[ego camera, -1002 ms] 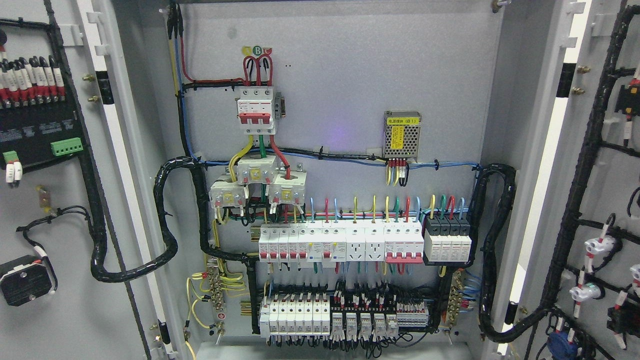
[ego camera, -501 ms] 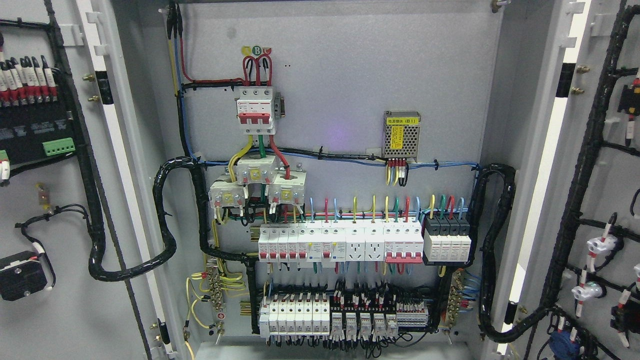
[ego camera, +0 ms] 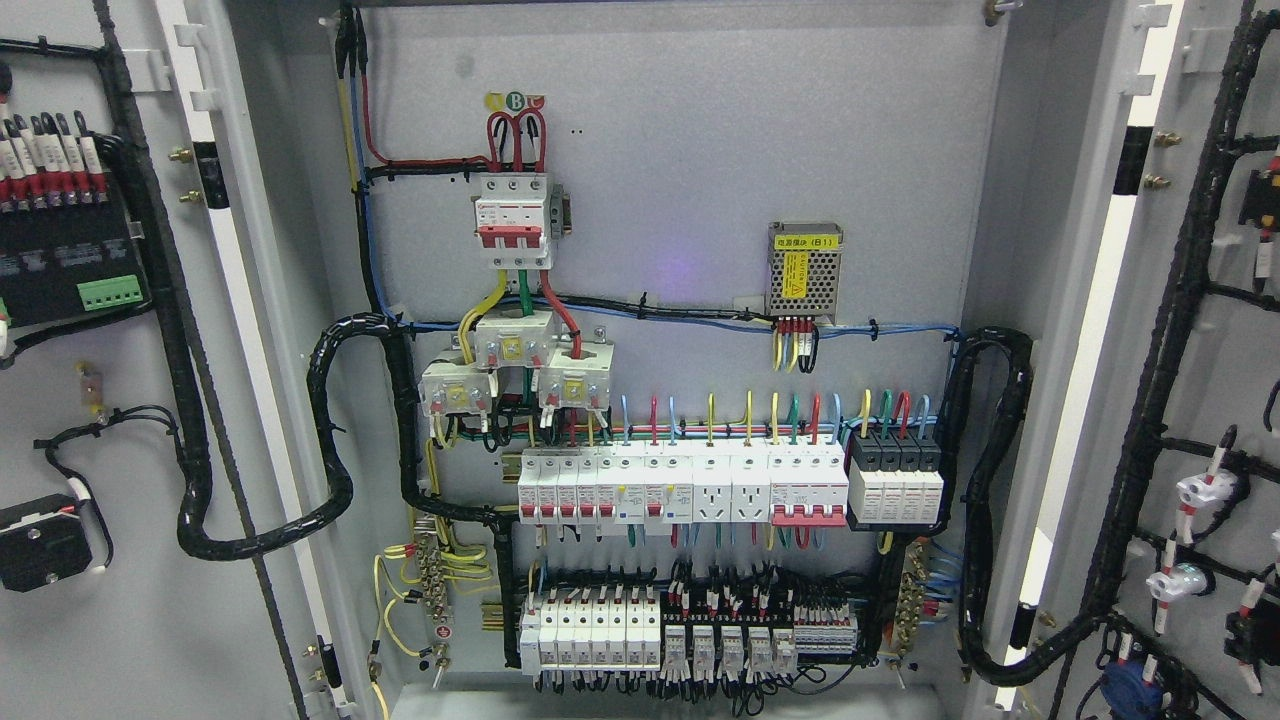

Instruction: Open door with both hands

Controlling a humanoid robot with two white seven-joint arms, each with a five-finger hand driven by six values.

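Here, neither robot hand shows anywhere in the head view, so whether their fingers are released, clenched or grasping cannot be told. Nearest the camera, the two grey sheet-metal cabinet doors stand swung wide open: the left door (ego camera: 90, 640) fills the 9 o'clock side, carrying a black terminal block with a green connector (ego camera: 108, 293) and a row of red-and-white ferrules, plus a black square device (ego camera: 45, 542) toward 8 o'clock; the right door (ego camera: 1225, 400) fills the 3 o'clock side, with black wrapped cable looms and white-and-red indicator backs (ego camera: 1200, 492). A thick black corrugated harness (ego camera: 330, 470) loops from the left door into the grey steel cabinet (ego camera: 1000, 300), and another (ego camera: 1000, 500) does the same at 4 o'clock. Deeper in, on the grey back panel (ego camera: 680, 130), a lower row of white terminal relays (ego camera: 690, 640) sits at 6 o'clock, above it a row of white breakers with red levers (ego camera: 730, 487) near the centre, ending in black-topped modules (ego camera: 895, 485). Three white current transformers (ego camera: 515, 365) sit at 10 o'clock under a white three-pole main breaker (ego camera: 512, 220), fed by red, yellow, green and blue wires, with a green round sticker reading "B" (ego camera: 514, 100) at 11 o'clock. A perforated metal power supply (ego camera: 803, 270) at 1 o'clock bears a yellow label ending "(B1)".
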